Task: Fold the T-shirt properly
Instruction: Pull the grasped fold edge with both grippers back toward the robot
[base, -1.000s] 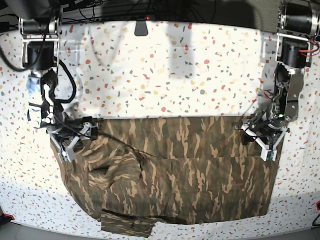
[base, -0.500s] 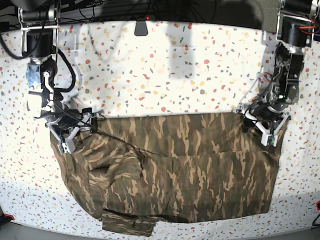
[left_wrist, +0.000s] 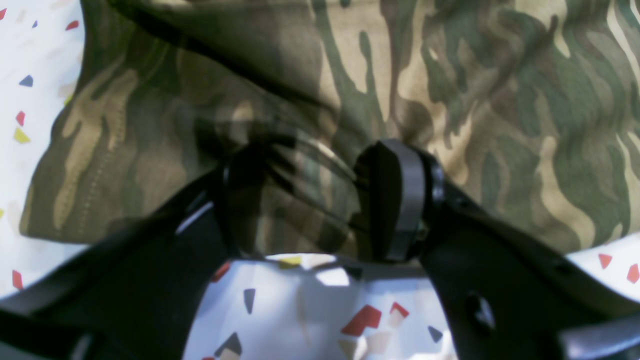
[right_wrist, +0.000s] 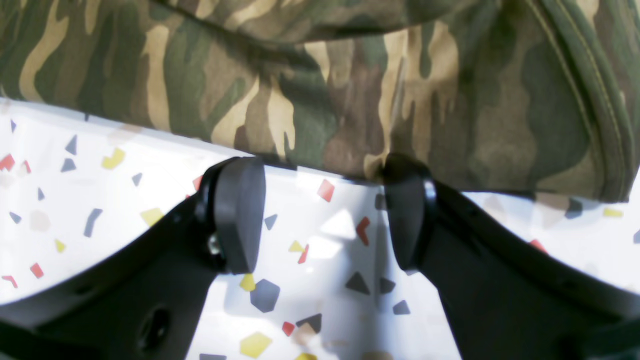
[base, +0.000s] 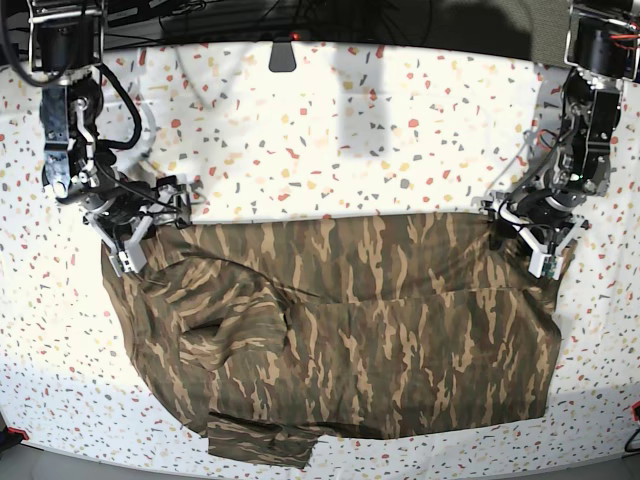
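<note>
T-shirt (base: 340, 330) spread on speckled table (base: 330, 130), filling 6 o'clock half. Soft, light, limp; will sag and wrinkle. Pinch doubled far edge at corners. Left gripper (left_wrist: 320, 200) jaws apart, straddling hem; right gripper (right_wrist: 325, 215) jaws apart at edge, empty.

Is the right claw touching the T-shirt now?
Cannot tell. In the right wrist view the right claw stands open with the T-shirt edge just at its tips, but no clear contact or gap shows.
</note>
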